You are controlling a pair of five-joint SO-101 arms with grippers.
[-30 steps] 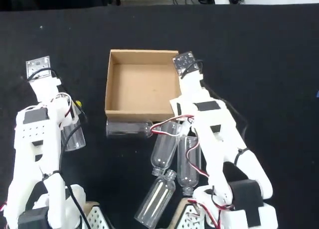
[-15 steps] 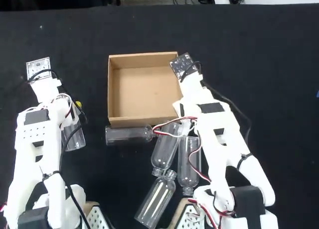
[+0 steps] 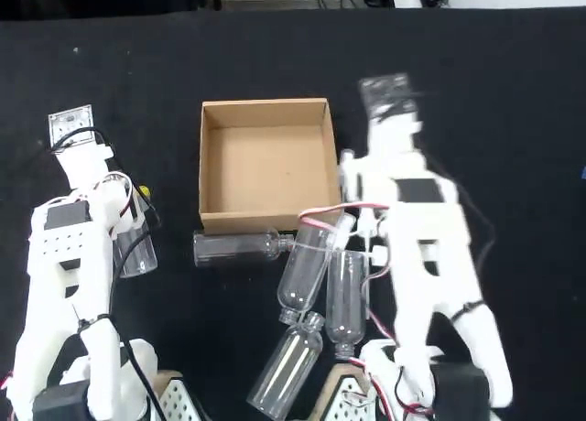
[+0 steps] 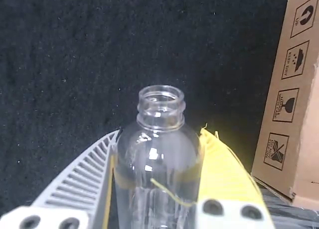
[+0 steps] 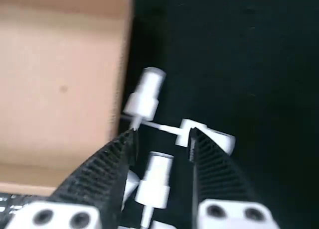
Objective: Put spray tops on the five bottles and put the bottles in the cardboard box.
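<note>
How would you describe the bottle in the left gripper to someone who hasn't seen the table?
Find the cardboard box. Four bottles lie clustered by its near wall; the fifth bottle is off to one side, in the left gripper. It is the only bottle being held.

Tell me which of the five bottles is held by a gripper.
The bottle clamped in the left gripper, left of the box; the other four lie loose on the table.
</note>
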